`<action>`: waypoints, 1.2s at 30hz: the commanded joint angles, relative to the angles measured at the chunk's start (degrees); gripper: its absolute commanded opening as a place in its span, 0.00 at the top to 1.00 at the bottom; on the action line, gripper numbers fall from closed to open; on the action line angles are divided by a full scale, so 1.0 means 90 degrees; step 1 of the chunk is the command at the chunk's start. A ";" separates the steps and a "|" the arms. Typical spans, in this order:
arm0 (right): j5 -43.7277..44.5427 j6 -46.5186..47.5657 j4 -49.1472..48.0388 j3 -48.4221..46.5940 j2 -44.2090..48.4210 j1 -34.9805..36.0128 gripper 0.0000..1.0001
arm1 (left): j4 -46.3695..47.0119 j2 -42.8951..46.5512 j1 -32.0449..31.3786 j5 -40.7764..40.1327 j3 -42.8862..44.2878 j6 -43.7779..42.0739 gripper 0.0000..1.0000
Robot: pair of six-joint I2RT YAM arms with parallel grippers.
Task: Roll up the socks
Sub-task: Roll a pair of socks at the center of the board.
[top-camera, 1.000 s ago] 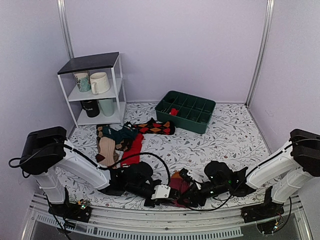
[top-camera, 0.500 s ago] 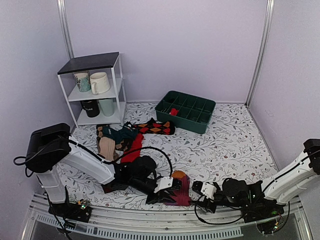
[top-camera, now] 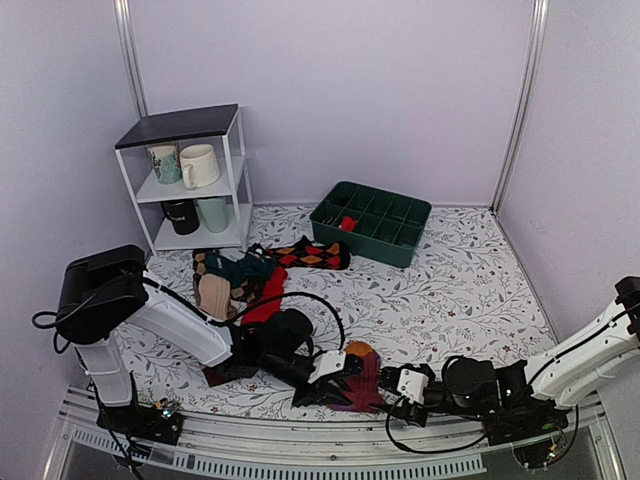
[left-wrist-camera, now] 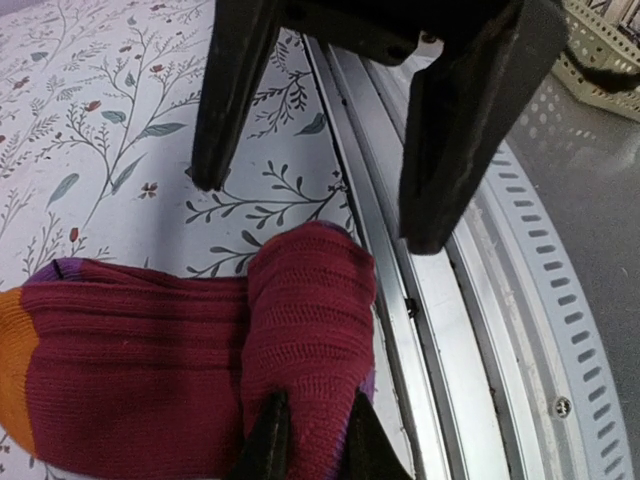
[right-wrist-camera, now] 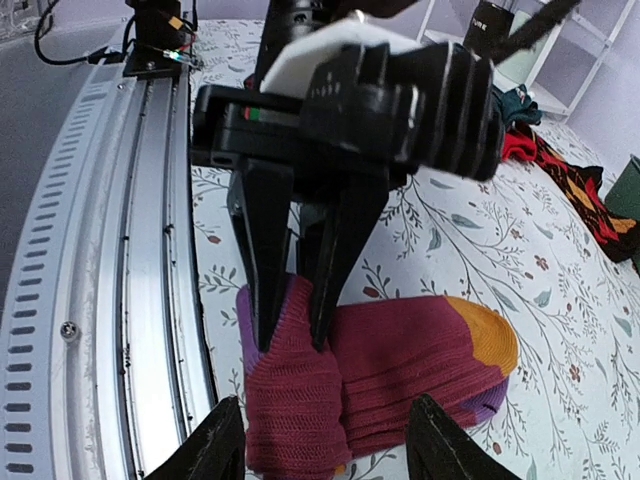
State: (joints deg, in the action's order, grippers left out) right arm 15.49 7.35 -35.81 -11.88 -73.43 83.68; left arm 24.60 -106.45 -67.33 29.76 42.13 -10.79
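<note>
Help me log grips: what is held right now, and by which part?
The left gripper pinches the maroon sock by its folded end; the right gripper holds nothing.

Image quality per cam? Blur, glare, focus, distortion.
Top external: even soft light, no glare; the wide angle tilts the posts. Left wrist: sock knit is sharp, the rail shines, and the right gripper is near-black with little detail. Right wrist: left gripper is a dark mass, its white mount is washed out, and the background is soft.
</note>
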 commanded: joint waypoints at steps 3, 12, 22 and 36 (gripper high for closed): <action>-0.0378 -0.0144 -0.0005 -0.0033 0.0074 0.0055 0.41 | -0.1118 -0.0486 0.0034 -0.0212 -0.0136 0.0047 1.00; -0.0562 -0.0340 -0.0386 -0.0157 -0.0746 -0.0208 0.38 | -0.1166 -0.0471 0.0039 -0.0234 -0.0140 0.0054 1.00; -0.0943 -0.0284 -0.0581 -0.0324 -0.1235 -0.0444 0.39 | -0.1142 -0.0480 0.0035 -0.0226 -0.0160 0.0057 1.00; -0.1429 -0.1500 0.0495 -0.0571 -0.1606 -0.0746 0.95 | -0.0868 -0.0085 0.0025 -0.0756 -0.0201 -0.0064 0.93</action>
State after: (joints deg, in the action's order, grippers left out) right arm 5.08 -1.04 -37.47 -15.75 -85.93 78.50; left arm 24.67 -106.63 -67.16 30.00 42.59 -10.83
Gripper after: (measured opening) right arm 0.091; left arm 0.131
